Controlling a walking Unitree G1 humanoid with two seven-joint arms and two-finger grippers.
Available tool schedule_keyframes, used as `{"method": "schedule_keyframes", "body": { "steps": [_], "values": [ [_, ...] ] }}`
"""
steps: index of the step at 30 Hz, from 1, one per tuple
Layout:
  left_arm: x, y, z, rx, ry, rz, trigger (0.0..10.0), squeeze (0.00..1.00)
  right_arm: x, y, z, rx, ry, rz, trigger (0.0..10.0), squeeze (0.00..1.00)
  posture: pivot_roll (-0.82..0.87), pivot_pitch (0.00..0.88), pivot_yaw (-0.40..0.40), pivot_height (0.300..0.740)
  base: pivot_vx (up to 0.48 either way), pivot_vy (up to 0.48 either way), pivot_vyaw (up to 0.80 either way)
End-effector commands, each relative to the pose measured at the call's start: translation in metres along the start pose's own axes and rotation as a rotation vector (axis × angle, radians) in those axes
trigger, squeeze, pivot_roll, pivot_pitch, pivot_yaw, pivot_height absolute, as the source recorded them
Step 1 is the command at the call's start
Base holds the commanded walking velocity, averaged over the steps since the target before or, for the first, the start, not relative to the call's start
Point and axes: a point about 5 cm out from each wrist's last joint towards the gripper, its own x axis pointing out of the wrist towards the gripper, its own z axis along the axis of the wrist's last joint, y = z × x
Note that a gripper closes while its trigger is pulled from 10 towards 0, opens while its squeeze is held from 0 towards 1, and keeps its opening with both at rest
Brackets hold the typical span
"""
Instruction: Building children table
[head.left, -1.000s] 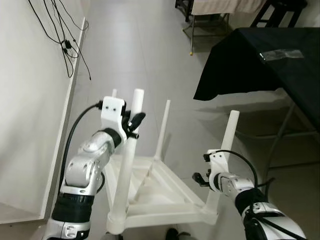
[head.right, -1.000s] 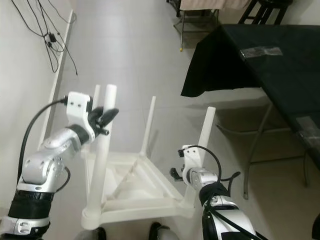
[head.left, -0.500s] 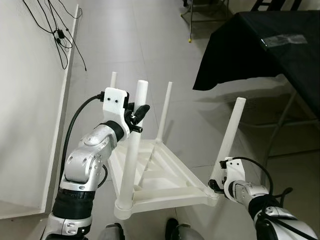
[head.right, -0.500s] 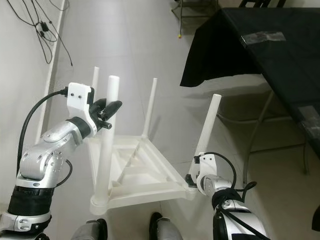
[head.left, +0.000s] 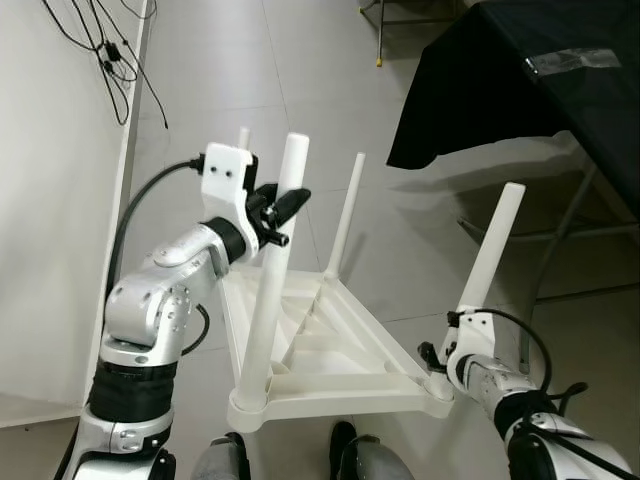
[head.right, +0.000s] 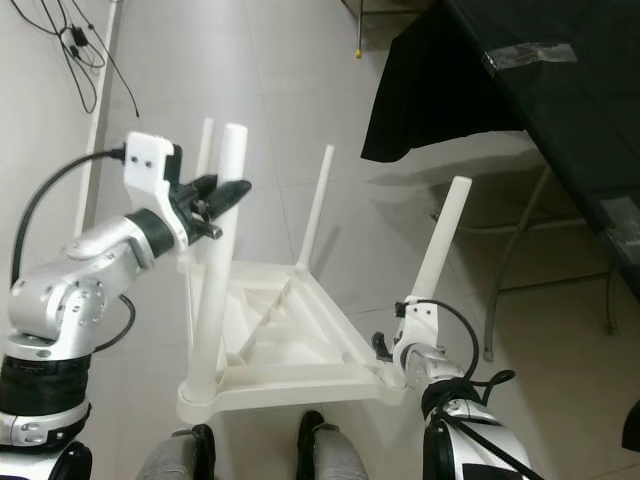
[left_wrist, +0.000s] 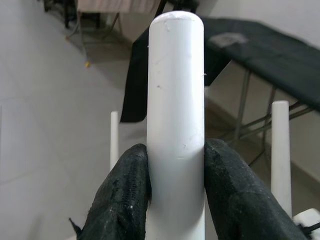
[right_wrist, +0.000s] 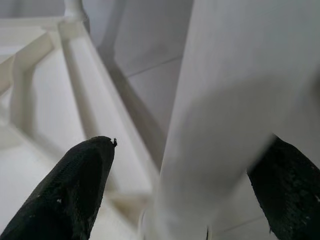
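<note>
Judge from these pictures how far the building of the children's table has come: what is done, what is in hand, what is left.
Done: all four legs stand in the upturned white table.

In hand: the left gripper is shut on the near left leg close to its top; the right gripper straddles the near right leg at its base, fingers apart.

Left, probably: seating the legs firmly and turning the table upright.

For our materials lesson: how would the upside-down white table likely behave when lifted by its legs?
The white table looks like moulded plastic with ribbed underside, so probably light and fairly stiff. Its long slim legs may flex slightly. The left tool is shut on a smooth round leg, which could slip or twist; the right tool is at another leg's base.
</note>
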Motion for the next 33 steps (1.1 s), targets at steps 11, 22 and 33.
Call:
{"method": "schedule_keyframes", "body": {
  "steps": [11,22,33],
  "values": [
    [-0.019,-0.031,0.060,0.054,-0.241,-0.227,10.0,0.00,-0.001,-0.010,0.007,0.039,-0.078,-0.005,0.0,0.00,0.18,0.337,-0.108,0.740,0.000,0.000,0.00],
    [-0.024,-0.024,0.071,0.079,-0.256,-0.203,10.0,0.00,-0.002,0.005,0.029,0.046,-0.169,0.127,0.0,0.00,0.18,0.304,-0.129,0.740,0.000,0.000,0.00],
    [-0.029,-0.014,0.073,0.111,-0.272,-0.129,10.0,0.00,-0.013,0.058,0.082,0.062,-0.405,0.397,0.0,0.00,0.18,0.234,-0.134,0.740,0.000,0.000,0.00]
  ]
}}
